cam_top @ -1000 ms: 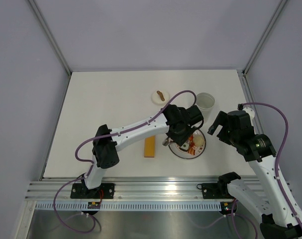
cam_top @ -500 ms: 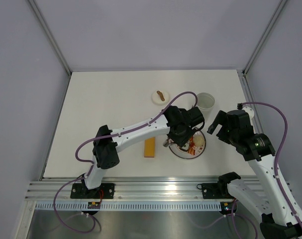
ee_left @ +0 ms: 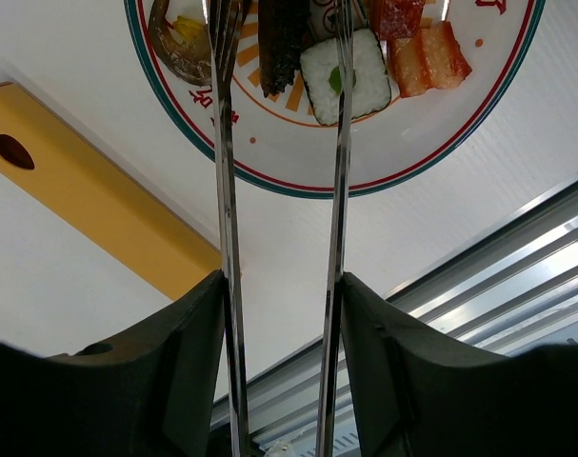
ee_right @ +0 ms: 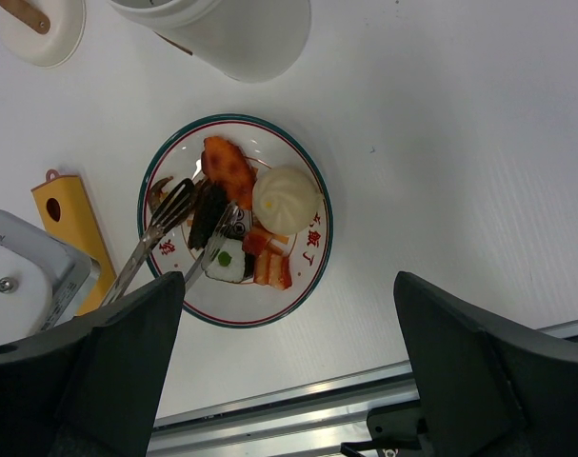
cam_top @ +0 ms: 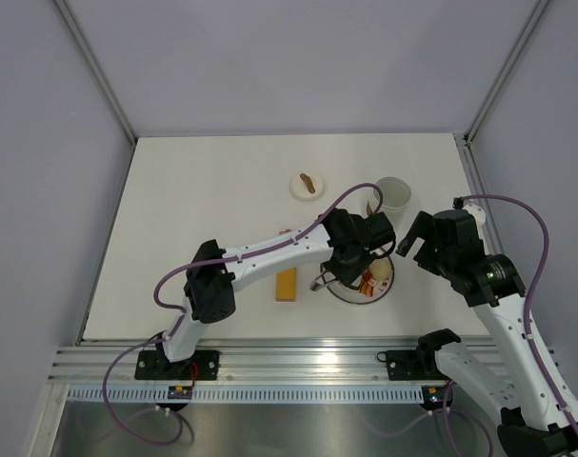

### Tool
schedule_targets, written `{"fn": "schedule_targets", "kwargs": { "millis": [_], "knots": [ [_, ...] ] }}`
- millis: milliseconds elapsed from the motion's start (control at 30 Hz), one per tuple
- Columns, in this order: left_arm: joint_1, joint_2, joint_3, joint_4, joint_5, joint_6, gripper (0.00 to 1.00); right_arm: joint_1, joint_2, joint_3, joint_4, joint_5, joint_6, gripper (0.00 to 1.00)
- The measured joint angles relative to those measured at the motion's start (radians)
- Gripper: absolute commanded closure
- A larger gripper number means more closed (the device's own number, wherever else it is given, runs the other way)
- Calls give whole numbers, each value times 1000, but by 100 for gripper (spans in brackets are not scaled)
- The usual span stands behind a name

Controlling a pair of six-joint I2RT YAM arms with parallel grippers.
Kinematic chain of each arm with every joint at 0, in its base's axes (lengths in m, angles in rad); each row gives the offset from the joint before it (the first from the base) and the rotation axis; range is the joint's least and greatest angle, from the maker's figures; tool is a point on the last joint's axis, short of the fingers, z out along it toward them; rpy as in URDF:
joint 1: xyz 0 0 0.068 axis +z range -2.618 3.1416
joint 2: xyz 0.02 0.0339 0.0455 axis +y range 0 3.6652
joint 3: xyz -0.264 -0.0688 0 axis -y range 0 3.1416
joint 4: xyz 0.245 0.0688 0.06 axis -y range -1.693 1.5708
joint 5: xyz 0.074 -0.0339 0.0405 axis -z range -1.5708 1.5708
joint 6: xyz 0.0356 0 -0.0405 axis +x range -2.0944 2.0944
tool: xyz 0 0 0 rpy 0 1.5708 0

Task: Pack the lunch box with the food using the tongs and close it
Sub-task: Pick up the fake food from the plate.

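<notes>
The left claw [ee_left: 281, 286] grips the tongs [ee_left: 338, 190], whose tips straddle a dark piece [ee_right: 209, 214] among the food [ee_right: 281, 200] on the plate [ee_right: 189, 290]. The lunch box [cam_top: 394, 193] stands open just beyond the plate, with a round white lid [cam_top: 308, 185] farther left. An orange bar [cam_top: 287, 282] lies on the surface [cam_top: 203, 209] left of the plate. The right claw [ee_right: 289, 278] hangs wide open at the plate's right.

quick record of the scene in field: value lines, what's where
left jaws: closed on slim grey metal tongs
tong tips: either side of a dark roll piece on the round patterned plate
right jaws: open, empty, near the plate
lunch box: tall white cylindrical tub, uncovered, beyond the plate
lid: small white disc with brown handle, lying apart from the tub
also: long flat orange bar beside the plate
</notes>
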Motion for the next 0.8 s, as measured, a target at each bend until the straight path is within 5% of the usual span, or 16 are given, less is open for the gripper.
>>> {"fn": "schedule_targets", "kwargs": {
  "millis": [300, 567, 800],
  "knots": [
    [0, 1, 0, -21, -18, 0, 53, 0, -1, 0, 0, 0, 0, 0],
    [0, 4, 8, -31, -21, -1, 86, 0, -3, 0, 0, 0, 0, 1],
    [0, 4, 29, -46, -20, 0, 100, 0, -4, 0, 0, 0, 0, 0]
  ]
}}
